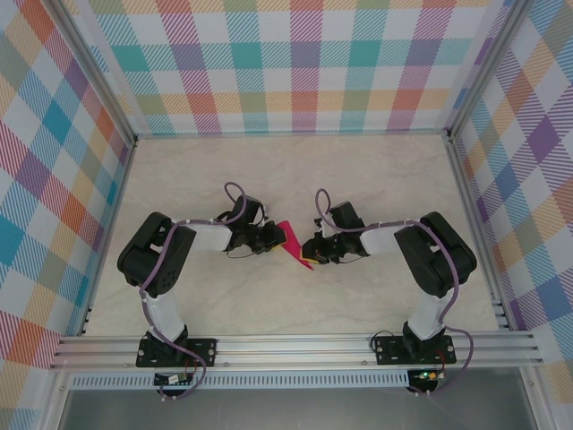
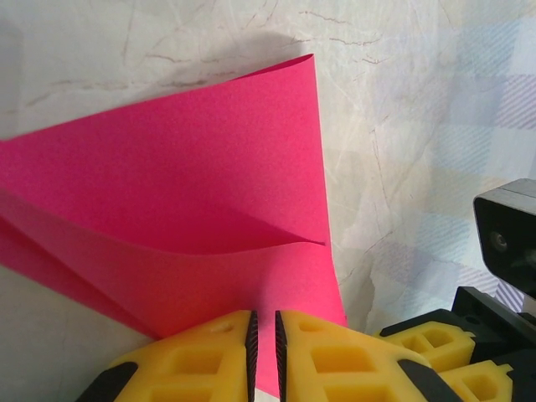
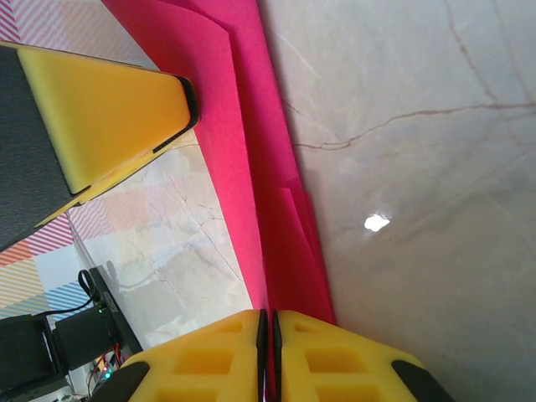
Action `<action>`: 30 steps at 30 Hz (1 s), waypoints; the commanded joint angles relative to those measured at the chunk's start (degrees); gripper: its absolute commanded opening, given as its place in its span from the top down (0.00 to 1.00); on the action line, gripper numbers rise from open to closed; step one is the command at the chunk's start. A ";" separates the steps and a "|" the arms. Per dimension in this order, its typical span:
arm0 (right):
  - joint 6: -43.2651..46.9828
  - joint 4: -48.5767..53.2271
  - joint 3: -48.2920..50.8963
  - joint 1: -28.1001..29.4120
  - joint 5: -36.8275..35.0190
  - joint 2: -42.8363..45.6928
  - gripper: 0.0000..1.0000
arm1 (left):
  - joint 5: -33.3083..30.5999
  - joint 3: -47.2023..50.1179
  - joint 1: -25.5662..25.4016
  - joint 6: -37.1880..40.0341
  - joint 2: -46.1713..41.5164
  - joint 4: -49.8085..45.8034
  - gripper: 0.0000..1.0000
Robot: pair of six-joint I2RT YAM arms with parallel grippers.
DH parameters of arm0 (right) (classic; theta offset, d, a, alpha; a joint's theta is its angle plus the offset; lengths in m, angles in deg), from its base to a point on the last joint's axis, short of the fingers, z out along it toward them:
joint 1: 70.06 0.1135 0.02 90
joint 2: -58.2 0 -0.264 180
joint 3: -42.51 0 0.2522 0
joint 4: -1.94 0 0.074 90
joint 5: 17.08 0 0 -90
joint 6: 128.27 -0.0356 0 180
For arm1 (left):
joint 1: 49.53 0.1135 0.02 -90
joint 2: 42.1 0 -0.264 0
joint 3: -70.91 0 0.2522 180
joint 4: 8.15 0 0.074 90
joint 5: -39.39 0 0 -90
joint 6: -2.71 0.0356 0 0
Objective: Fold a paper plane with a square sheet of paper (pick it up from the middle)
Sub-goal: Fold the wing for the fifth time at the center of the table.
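The magenta-pink sheet of paper (image 1: pixel 293 244) is folded into a narrow layered shape and lies between both arms on the middle of the table. My left gripper (image 1: pixel 276 238) pinches its left side. In the left wrist view the folded sheet (image 2: pixel 184 184) fans out ahead with a curved crease, and the left gripper (image 2: pixel 264 335) is shut on its near edge. My right gripper (image 1: pixel 309 251) grips the lower right end. In the right wrist view the layered paper (image 3: pixel 251 167) runs away as a long strip, with the right gripper (image 3: pixel 270 335) shut on it.
A yellow finger of the left gripper (image 3: pixel 100 109) stands close beside the paper in the right wrist view. The marble-patterned table (image 1: pixel 376 179) lies below, bounded by checked walls (image 1: pixel 286 63) and an aluminium rail (image 1: pixel 295 348) at the near edge.
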 commanded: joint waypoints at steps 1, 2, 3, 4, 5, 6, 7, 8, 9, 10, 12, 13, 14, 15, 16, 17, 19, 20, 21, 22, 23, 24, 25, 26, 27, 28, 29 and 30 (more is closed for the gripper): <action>0.69 1.08 -0.29 -0.60 1.01 -1.37 0.88 | -0.67 -1.65 -0.76 1.44 1.09 -2.09 0.84; 0.68 1.22 -0.29 -0.60 1.03 -1.36 0.88 | -0.67 -1.74 -0.77 1.59 1.15 -2.16 0.84; 0.64 1.59 -0.41 -0.67 0.77 -1.46 0.89 | -0.59 -1.86 -0.78 1.57 1.16 -2.21 0.84; 0.64 1.96 -0.49 -0.67 0.59 -1.52 0.89 | -0.58 -2.02 -0.77 1.67 1.08 -2.21 0.84; 0.58 1.96 -0.46 -0.75 0.61 -1.61 0.89 | -0.41 -2.26 -0.76 1.65 0.99 -2.19 0.84; 0.41 1.97 -0.40 -0.77 0.59 -1.70 0.89 | -0.03 -2.40 -0.76 1.67 0.81 -2.03 0.84; 0.29 2.00 -0.47 -0.77 0.51 -1.82 0.89 | 0.37 -2.52 -0.76 1.67 0.65 -1.80 0.84; 0.16 2.00 -0.49 -0.77 0.58 -1.80 0.89 | 0.92 -2.66 -0.76 1.61 0.27 -1.32 0.83; 0.00 1.89 -0.45 -0.86 0.48 -1.82 0.89 | 1.62 -2.52 -0.76 1.38 -0.28 -0.68 0.83; -0.19 1.88 -0.43 -0.86 0.46 -1.94 0.90 | 2.25 -2.46 -0.77 1.35 -0.82 -0.18 0.83; -0.55 1.75 -0.42 -0.95 0.68 -2.12 0.90 | 3.05 -2.06 -0.84 1.27 -2.11 0.62 0.82; -0.63 1.78 -0.44 -1.02 0.83 -2.12 0.90 | 3.30 -1.71 -0.93 1.18 -2.91 0.90 0.81; -0.79 1.48 -0.42 -1.13 1.08 -2.25 0.90 | 3.39 -1.11 -1.06 1.03 -3.55 1.21 0.81; -0.98 1.26 -0.34 -1.19 1.37 -2.33 0.90 | 3.48 -0.54 -1.22 1.07 -4.22 1.50 0.81; -1.22 0.85 -0.36 -1.21 1.75 -2.32 0.90 | 3.50 0.00 -1.44 1.06 -4.72 1.78 0.81; -1.45 0.22 -0.30 -1.30 2.35 -2.34 0.90 | 3.55 0.57 -1.68 0.95 -5.35 2.07 0.81; -1.75 -0.53 -0.18 -1.47 2.99 -2.25 0.91 | 3.65 1.50 -2.28 0.70 -5.93 2.75 0.80; -1.93 -1.00 -0.08 -1.58 3.42 -2.16 0.91 | 3.56 1.85 -2.66 0.65 -5.96 2.89 0.80; -2.24 -1.74 0.02 -1.72 4.00 -2.19 0.91 | 3.51 1.86 -3.07 0.72 -5.82 2.96 0.80; -2.53 -2.22 0.10 -1.81 4.40 -2.24 0.91 | 3.50 1.83 -3.28 0.81 -5.60 3.05 0.80; -2.80 -2.62 0.10 -1.90 4.75 -2.27 0.91 | 3.32 1.76 -3.55 0.69 -5.25 3.06 0.80; -2.93 -2.99 0.14 -2.00 5.11 -2.34 0.91 | 3.15 1.81 -3.73 0.72 -4.80 3.07 0.80; -3.18 -3.33 0.13 -2.09 5.31 -2.40 0.91 | 2.96 1.69 -3.82 0.67 -4.44 3.00 0.80; -3.47 -3.70 0.28 -2.24 5.57 -2.45 0.91 | 2.85 1.58 -3.83 0.68 -4.01 2.98 0.81; -3.70 -4.00 0.33 -2.33 5.90 -2.54 0.91 | 2.76 1.47 -3.83 0.65 -3.67 3.02 0.81; -3.95 -4.33 0.37 -2.35 6.11 -2.58 0.91 | 2.66 1.42 -3.91 0.63 -3.44 3.07 0.81; -4.18 -4.59 0.45 -2.42 6.32 -2.82 0.91 | 2.50 1.42 -3.92 0.55 -3.11 3.07 0.81; -4.39 -4.78 0.40 -2.52 6.55 -2.93 0.91 | 2.49 1.41 -3.92 0.42 -2.78 3.25 0.81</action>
